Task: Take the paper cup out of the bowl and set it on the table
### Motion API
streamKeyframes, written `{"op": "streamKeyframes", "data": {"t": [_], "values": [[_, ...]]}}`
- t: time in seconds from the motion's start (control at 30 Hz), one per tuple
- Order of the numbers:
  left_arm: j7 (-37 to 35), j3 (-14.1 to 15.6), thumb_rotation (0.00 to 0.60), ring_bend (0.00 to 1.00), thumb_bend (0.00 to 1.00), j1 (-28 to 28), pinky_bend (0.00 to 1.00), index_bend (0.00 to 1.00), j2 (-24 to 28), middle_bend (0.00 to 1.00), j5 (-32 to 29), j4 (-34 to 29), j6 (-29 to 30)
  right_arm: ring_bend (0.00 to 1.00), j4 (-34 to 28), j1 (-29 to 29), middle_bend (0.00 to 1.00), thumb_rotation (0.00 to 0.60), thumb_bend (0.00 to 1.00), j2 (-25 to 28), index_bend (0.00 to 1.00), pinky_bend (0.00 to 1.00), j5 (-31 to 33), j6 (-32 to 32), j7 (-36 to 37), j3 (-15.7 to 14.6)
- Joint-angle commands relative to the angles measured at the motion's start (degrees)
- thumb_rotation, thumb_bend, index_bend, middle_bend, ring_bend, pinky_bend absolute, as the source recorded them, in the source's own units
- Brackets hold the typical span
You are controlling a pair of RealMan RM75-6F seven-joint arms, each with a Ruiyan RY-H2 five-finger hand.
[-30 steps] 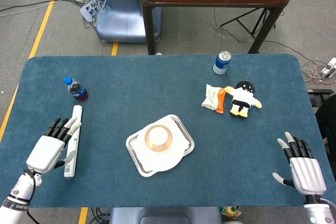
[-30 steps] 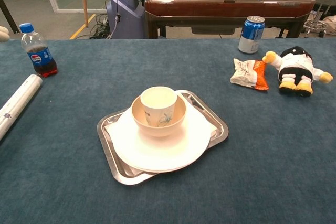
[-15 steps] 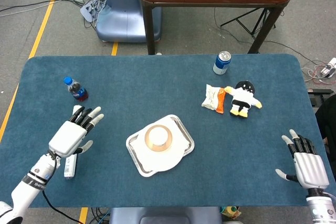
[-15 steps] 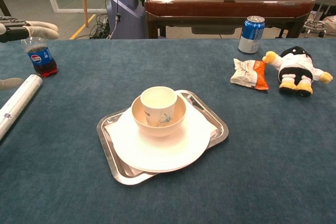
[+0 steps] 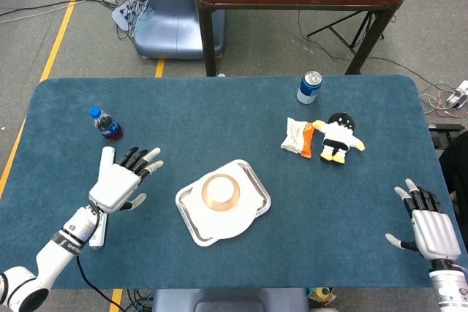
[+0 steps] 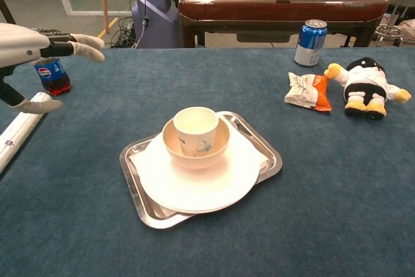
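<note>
- The paper cup (image 6: pixel 196 130) is seen standing upright inside the bowl (image 6: pixel 174 148), near the middle of the table (image 5: pixel 219 118).
- The bowl is set on a white plate (image 6: pixel 194 186), which is carried by a metal tray (image 6: pixel 269 154).
- The left hand (image 5: pixel 121 182) is held above the table to the left of the tray, well apart from the cup; its fingers (image 5: pixel 146 157) are spread and nothing is held.
- The right hand (image 5: pixel 428 226) is kept near the table's right edge, fingers apart, with nothing in it.
- A white roll (image 6: pixel 16 133) is laid beside the left hand, and a small cola bottle (image 6: pixel 50 74) is stood behind it.
- A soda can (image 6: pixel 311 42), a crumpled snack packet (image 6: pixel 306 91) and a stuffed penguin (image 6: pixel 364 85) are placed at the far right.
</note>
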Motion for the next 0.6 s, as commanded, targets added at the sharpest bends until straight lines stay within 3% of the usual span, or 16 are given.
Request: {"op": "streamKeyframes", "data": {"t": [0.03, 0.6], "values": [[1.02, 0.31, 0.600, 0.00, 0.32, -0.19, 0.00, 0.13, -0.62, 0.01, -0.21, -0.69, 0.24, 0.00, 0.03, 0.14, 0.00, 0.600, 0.20, 0.09, 0.00, 0.00, 0.10, -0.22, 0.30, -0.04], [8.01, 1.65, 0.600, 0.00, 0.32, -1.66, 0.00, 0.15, -4.19, 0.01, -1.07, -5.71, 0.16, 0.00, -0.57, 0.23, 0.00, 0.600, 0.20, 0.75, 0.00, 0.00, -1.63, 0.09, 1.84, -1.04]]}}
